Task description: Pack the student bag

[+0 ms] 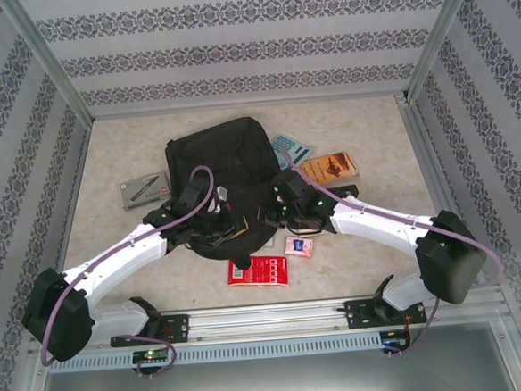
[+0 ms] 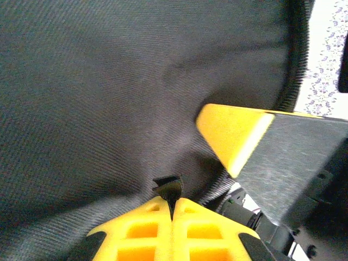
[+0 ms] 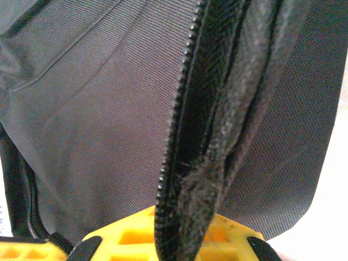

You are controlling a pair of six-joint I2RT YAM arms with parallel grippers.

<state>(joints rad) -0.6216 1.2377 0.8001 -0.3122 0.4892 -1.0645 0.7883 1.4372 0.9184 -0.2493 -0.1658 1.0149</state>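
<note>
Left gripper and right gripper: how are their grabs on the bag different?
The left gripper pinches a small black tab on the student bag; the right gripper clamps a thick fold of its zipper edge. The left gripper works the bag's left side, the right gripper its right. Both are shut, with yellow fingers.

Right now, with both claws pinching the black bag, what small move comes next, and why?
Probably the left gripper pulls its black tab along the zipper while the right gripper holds the zipper edge of the student bag taut: both are shut on the bag, and the red booklet lies outside.
</note>
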